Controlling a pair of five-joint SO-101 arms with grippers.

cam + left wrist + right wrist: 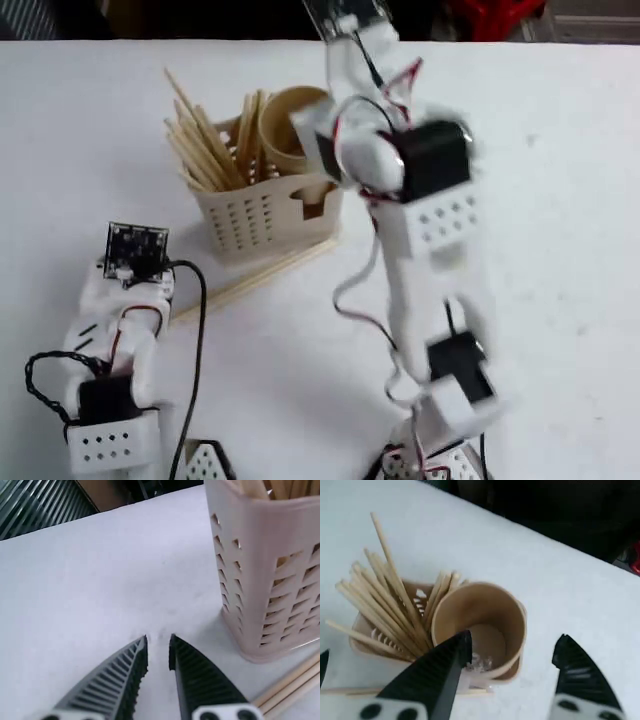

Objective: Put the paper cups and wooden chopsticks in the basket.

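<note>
Fingers [445,670] of the right gripper [515,637]: spread wide, gripping nothing, one black tip over the mouth of the paper cup [482,630], the other out past its rim, above bare desk [540,150]. Fingers [200,680] of the left gripper [158,647]: barely apart, a narrow slit between the tips, nothing in it, low over the desk just beside the basket [260,580].

Looks close to finished. Paper cup upright inside the basket, at the end under the right arm [420,200]; cannot tell whether one cup or several nested. Bundle of wooden chopsticks [205,150] standing in the other end, fanned out and leaning away from the cup.

Left to do, by the look of it: a few loose chopsticks [255,272] flat on the desk, along the foot of the basket on the side facing the arms, touching or nearly touching its wall. Seems a job for the left gripper, the nearer of the two. Calls for a low pinch on thin sticks lying flush against a flat top, so likely fiddly.

Desk: plain white, matte, carrying both arms and a black cable [195,330] looping beside the left arm [115,340]. Beyond the far edge, a dark room, with something red [495,15] at the back. Off to one side, a ribbed dark panel [40,505] and a brown board [100,490].
</note>
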